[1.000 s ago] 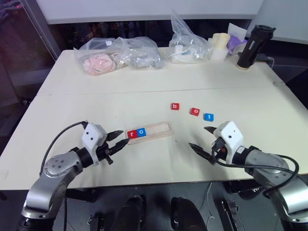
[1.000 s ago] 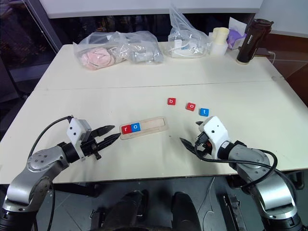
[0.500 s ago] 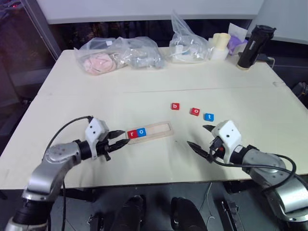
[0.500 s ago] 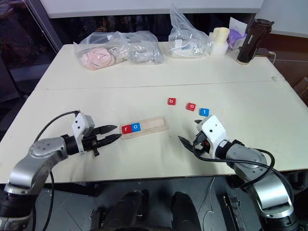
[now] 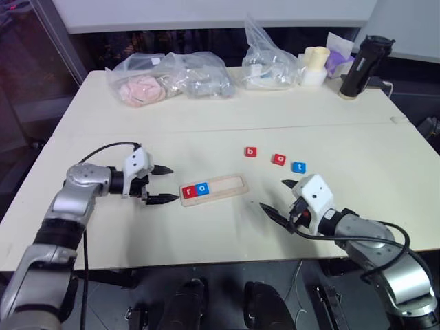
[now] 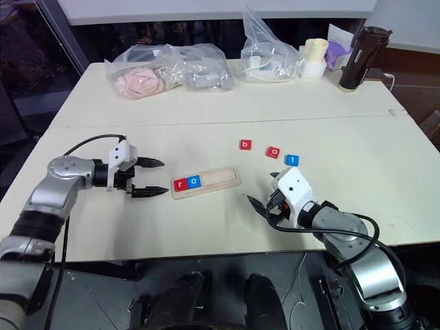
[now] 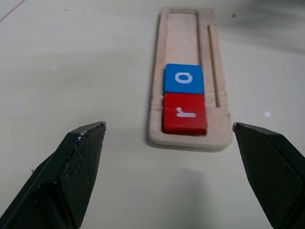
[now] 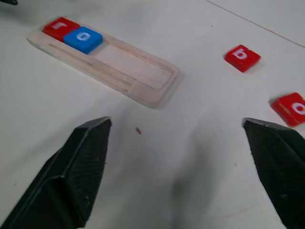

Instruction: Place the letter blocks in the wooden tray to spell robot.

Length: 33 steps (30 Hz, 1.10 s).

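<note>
1. Sitting on the cream table (image 5: 137,137), the wooden tray (image 5: 223,184) holds a red "r" block (image 5: 189,191) and a blue "o" block (image 5: 201,188) at its left end
2. The left gripper (image 5: 163,184) hovers just left of the tray, jaws spread wide and empty
3. The right gripper (image 5: 276,198) is right of the tray, jaws released, holding nothing
4. A red "b" block (image 5: 250,152), a red "o" block (image 5: 278,159) and a blue "t" block (image 5: 298,167) lie loose beyond it

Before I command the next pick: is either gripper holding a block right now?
No. The left gripper and right gripper are both open and empty.
</note>
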### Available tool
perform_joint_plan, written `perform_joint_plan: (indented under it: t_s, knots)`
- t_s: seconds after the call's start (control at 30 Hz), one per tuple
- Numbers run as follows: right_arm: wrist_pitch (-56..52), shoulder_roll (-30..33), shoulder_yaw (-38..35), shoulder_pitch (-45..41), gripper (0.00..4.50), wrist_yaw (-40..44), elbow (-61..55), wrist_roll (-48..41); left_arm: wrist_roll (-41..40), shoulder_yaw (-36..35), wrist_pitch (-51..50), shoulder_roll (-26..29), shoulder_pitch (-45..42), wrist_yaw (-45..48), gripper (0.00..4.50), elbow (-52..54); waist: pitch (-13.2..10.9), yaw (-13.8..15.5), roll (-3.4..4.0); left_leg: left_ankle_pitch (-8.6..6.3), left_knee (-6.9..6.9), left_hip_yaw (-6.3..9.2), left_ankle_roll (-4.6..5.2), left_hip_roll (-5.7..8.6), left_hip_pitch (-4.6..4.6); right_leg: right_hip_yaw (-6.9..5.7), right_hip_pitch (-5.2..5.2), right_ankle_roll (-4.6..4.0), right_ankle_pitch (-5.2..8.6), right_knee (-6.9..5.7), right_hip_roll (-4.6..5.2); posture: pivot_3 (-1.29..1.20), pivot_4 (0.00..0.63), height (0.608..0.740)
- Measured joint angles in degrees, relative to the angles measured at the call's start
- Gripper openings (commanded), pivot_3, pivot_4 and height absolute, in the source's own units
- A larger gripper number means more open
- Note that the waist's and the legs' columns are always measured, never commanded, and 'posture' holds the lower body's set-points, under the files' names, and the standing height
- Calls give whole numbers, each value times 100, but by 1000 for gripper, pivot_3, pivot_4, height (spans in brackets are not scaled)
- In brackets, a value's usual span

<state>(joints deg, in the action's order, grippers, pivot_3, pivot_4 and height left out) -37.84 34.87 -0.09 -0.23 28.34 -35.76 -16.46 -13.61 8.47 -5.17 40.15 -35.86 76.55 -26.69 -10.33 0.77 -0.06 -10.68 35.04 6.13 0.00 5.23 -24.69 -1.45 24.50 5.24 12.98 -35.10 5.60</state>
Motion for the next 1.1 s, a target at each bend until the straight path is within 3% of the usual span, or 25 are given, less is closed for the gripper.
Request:
perform_joint_plan:
  t_s: [0.2, 0.43, 1.1]
  knots:
    - [46, -39, 115, 68, 4500, -101, -8, 86, 307, 345, 358, -491, -355, 414, 4436, -757, -1, -20, -3, 3, 2, 0, 5, 1, 0, -2, 0, -13, -17, -5, -2, 0, 150, 738]
    - [45, -45, 156, 110, 4500, -156, -29, 171, 573, 376, 661, -643, -467, 352, 4436, -1107, -2, 0, -4, 3, 12, 5, 5, 1, 1, -8, -5, -12, -15, -12, -3, 0, 150, 738]
    - [34, -91, 218, 24, 4500, -197, -65, 263, 814, 354, 719, -639, -63, 27, 4436, -552, -1, -9, -4, 4, 13, 5, 6, 1, 15, -8, -16, 0, -24, -14, -4, 0, 150, 738]
